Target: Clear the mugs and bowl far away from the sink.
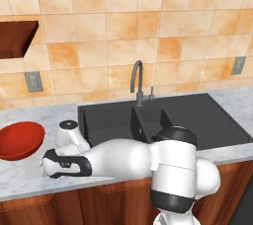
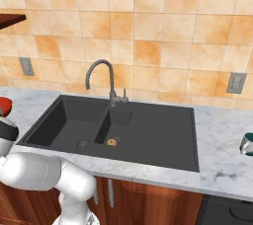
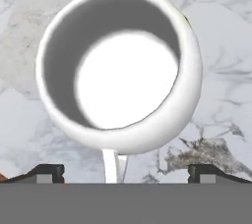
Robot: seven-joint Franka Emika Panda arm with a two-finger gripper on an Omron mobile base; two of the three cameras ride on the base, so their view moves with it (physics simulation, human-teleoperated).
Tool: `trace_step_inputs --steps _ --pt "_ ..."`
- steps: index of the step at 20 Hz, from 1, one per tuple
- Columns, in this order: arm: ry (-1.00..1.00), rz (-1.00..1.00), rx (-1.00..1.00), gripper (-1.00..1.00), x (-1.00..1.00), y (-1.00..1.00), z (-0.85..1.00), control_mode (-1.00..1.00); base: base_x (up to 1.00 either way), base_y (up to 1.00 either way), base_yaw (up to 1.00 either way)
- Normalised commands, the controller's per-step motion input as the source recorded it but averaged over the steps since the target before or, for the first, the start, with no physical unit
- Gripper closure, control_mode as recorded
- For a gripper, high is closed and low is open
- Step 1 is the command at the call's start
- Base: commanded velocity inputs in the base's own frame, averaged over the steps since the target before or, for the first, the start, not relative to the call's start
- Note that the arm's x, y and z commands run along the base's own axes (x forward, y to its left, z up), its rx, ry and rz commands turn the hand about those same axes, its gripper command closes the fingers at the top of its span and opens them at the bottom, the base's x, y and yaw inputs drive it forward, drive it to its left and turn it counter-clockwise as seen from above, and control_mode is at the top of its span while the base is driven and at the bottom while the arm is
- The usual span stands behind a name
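White mug [image 3: 120,68] directly below the wide-open end effector [image 3: 125,171]

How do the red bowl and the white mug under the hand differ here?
The red bowl is wide, shallow and glossy red; the white mug is rounded, deeper and plain white inside. The bowl sits apart from the gripper; the mug lies below its open fingers. Both rest on the marble counter.

I see the sink [image 1: 163,118] set in the counter [image 1: 20,174]. The faucet [image 1: 137,82] stands behind the sink. The bowl [image 1: 19,140] sits on the counter, left of the sink. One mug [image 2: 246,143] sits well to the right of the sink. Another mug [image 3: 118,68] stands on the counter, just under my hand.
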Motion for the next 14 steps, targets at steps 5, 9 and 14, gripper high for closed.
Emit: trace_step_inputs --steps 5,9,14 --pt "0.0 0.0 0.0 -1.0 0.19 0.12 -0.06 -1.0 0.0 0.0 0.0" --pt "0.0 0.0 0.0 1.0 0.03 0.14 -0.07 -1.0 0.0 0.0 0.0" --pt "0.0 0.0 0.0 1.0 -0.01 0.01 -0.07 -1.0 0.0 0.0 0.0"
